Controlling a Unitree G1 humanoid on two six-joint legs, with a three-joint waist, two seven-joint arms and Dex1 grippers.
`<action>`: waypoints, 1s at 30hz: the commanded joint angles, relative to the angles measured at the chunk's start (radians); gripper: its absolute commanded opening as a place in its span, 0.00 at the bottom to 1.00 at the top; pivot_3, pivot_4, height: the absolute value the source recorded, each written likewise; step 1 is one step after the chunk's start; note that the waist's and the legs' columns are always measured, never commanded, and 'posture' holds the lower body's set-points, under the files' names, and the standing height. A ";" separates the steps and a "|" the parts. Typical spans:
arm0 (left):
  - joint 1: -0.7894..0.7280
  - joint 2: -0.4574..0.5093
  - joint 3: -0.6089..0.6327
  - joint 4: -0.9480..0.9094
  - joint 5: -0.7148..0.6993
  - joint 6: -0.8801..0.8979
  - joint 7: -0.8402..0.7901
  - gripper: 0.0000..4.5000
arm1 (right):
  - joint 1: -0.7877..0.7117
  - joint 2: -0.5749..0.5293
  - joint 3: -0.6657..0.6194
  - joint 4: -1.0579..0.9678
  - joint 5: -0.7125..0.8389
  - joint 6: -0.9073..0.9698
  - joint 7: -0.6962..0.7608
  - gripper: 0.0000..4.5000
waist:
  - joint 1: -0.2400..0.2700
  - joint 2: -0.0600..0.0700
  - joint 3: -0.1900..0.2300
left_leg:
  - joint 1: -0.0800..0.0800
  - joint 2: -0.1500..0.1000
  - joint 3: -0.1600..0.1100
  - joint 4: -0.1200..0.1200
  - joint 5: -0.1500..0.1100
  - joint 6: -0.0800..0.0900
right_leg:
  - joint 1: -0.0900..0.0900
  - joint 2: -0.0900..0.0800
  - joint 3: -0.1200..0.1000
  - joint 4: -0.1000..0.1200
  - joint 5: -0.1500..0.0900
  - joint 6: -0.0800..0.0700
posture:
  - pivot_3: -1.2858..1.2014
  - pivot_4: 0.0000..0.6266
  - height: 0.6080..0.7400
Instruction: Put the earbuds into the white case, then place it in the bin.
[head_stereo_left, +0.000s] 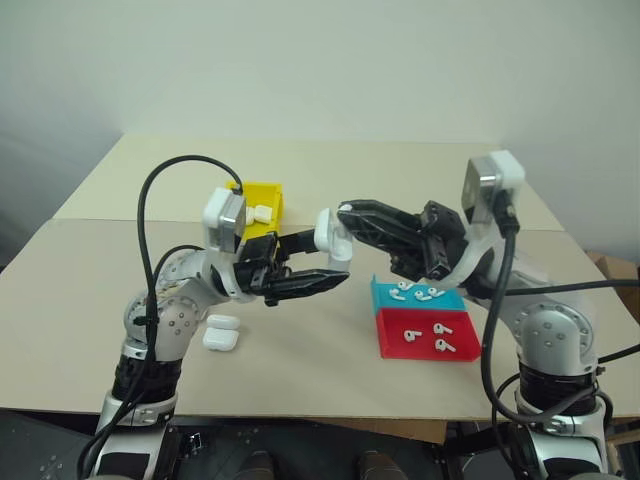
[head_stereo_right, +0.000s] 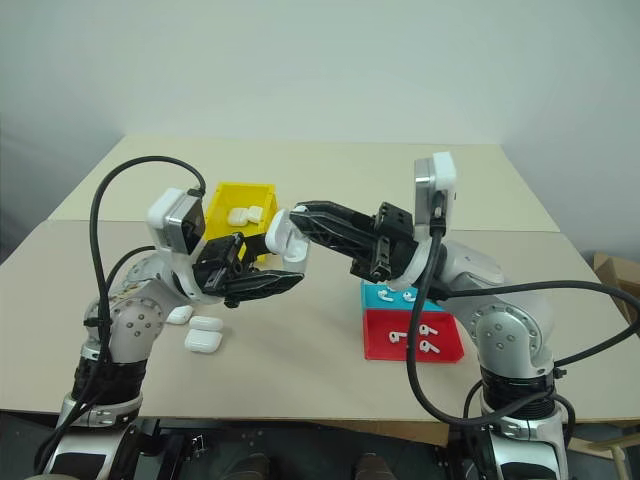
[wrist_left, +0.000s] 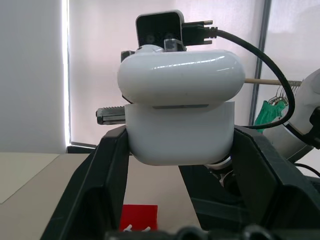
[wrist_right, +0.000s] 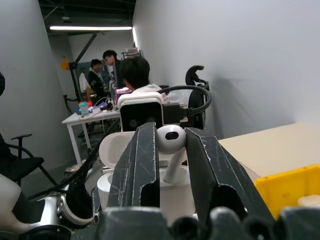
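My left gripper is shut on the white case and holds it in the air above the table's middle, lid flipped open. In the left wrist view the case sits clamped between the two black fingers. From the right, my right gripper reaches the case's open top, shut on one earbud whose stem points down at the case right behind it. More earbuds lie in the trays. The yellow bin stands behind my left hand with white cases inside.
A teal tray and a red tray with loose earbuds sit at the table's right front. Spare white cases lie at the left front by my left arm. People sit around a desk far behind.
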 joint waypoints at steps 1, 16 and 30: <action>-0.034 -0.010 0.006 -0.009 -0.005 -0.022 -0.008 0.61 | 0.002 -0.005 0.014 -0.019 -0.028 -0.025 0.017 0.13 | 0.000 0.000 0.000 | 0.000 0.000 0.000 0.000 0.000 0.000 | 0.000 0.000 0.000 0.000 0.000 0.000 | 0.52 0.24 1.00; -0.025 -0.012 0.018 -0.018 -0.005 -0.028 0.004 0.61 | 0.014 -0.009 0.035 -0.017 -0.113 -0.076 0.058 0.13 | 0.000 0.000 0.000 | 0.000 0.000 0.000 0.000 0.000 0.000 | 0.000 0.000 0.000 0.000 0.000 0.000 | 0.52 0.24 1.00; -0.032 -0.021 0.020 -0.005 0.011 -0.049 0.018 0.61 | 0.002 -0.044 -0.019 -0.004 -0.097 -0.078 0.088 0.80 | 0.001 0.000 0.000 | 0.000 0.000 0.000 0.000 0.000 0.000 | 0.000 0.000 0.000 0.000 0.000 0.000 | 0.52 0.24 1.00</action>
